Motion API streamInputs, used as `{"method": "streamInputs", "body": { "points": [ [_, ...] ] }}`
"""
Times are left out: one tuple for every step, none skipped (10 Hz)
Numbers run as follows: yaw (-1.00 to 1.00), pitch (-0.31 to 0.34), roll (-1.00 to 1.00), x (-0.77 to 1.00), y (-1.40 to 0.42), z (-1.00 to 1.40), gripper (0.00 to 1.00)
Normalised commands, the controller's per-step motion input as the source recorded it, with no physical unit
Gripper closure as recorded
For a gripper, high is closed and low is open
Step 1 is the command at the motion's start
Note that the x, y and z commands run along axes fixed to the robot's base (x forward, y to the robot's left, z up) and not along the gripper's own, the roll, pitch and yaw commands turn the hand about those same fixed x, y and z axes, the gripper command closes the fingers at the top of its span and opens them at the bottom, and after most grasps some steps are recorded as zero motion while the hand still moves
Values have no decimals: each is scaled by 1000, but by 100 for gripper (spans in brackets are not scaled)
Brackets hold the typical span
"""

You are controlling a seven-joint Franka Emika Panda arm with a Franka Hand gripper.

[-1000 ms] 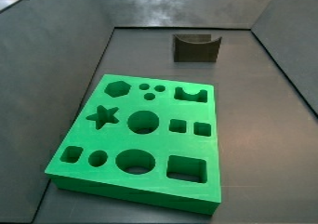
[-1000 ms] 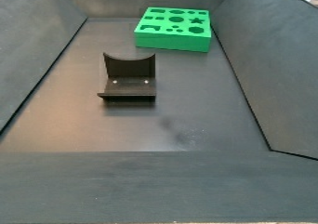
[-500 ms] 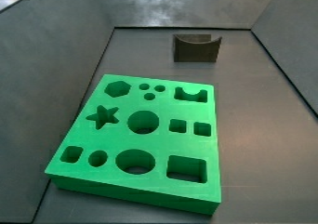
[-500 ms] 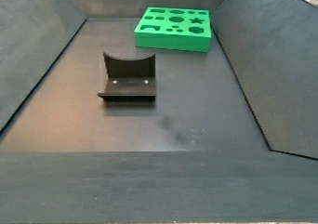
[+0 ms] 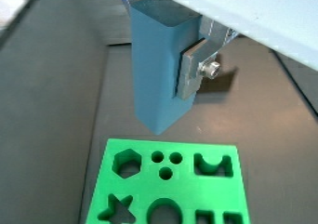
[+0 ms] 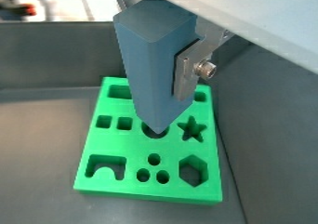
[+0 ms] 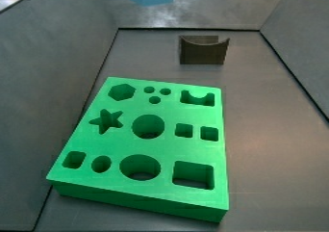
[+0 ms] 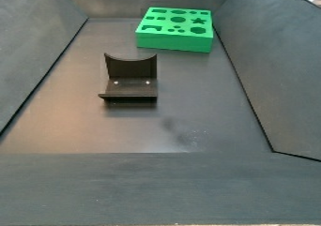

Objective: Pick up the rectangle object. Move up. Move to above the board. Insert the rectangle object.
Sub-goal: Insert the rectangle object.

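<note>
Gripper [image 6: 159,60] clamped on the rectangle object [image 6: 154,65], block held upright high above the board [image 6: 106,163], fixture [image 8: 129,78] seen well apart

No text, label, brand, number or sign can be read anywhere: not on the board [image 7: 144,140], the block [image 5: 159,65], the gripper [image 6: 174,65] or the fixture [image 8: 129,78].

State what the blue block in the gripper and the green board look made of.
Rectangle object, held in the gripper above the board: probably plastic, matte light blue, no glare. Board: likely plastic too, uniform bright green, crisp cut-out edges.
</note>
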Motion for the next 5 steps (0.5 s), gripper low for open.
{"method": "streamInputs", "body": {
  "points": [
    [-1000, 0, 0, 0, 0, -263, 100],
    [-1000, -1, 0, 0, 0, -263, 100],
    [-1000, 0, 0, 0, 0, -266, 100],
    [-1000, 0, 0, 0, 0, -269, 100],
    [-1000, -3, 0, 0, 0, -263, 100]
  ]
}}
